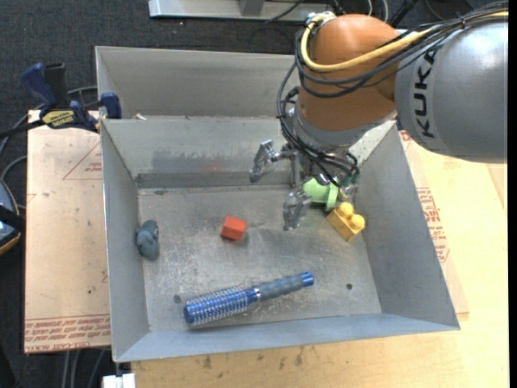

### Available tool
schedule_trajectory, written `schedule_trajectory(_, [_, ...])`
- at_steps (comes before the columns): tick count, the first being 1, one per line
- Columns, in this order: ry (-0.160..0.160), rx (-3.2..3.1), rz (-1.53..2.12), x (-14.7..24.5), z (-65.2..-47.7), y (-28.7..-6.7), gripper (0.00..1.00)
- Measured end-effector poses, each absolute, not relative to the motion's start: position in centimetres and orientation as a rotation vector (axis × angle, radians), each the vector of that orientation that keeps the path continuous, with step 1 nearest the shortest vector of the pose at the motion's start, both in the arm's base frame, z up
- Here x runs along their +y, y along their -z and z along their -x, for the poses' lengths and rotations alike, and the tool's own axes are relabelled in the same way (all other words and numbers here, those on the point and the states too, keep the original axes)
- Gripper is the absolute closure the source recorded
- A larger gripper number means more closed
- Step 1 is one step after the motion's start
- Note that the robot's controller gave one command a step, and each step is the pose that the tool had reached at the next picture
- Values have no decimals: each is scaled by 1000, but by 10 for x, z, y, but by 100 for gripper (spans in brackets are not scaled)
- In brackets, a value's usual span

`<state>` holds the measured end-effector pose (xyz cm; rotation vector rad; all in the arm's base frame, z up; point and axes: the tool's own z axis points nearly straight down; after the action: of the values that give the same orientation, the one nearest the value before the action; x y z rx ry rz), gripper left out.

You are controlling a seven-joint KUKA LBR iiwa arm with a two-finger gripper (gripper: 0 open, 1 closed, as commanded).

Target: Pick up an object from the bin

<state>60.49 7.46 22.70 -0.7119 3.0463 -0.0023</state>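
My gripper (277,186) hangs below the orange wrist cover in the back middle of the bin. It is open, its two fingers (292,212) set wide apart with nothing between them. A small red block (233,229) lies on the floor just left of the lower fingertip. Close on the right, a light green piece (317,191) sits partly hidden under the wrist. A yellow toy brick (346,221) lies beside that piece, towards the front right.
A blue hairbrush (246,296) lies across the front of the bin. A small grey-blue lump (148,239) rests by the left wall. The arm and its cables cover the bin's back right corner.
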Motion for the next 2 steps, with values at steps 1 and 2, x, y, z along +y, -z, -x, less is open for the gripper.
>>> schedule_trajectory(1, [-5, 2986, 987, 66, -552, -89, 0])
schedule_trajectory(2, [-3, 2891, 1229, 91, -496, -130, 0])
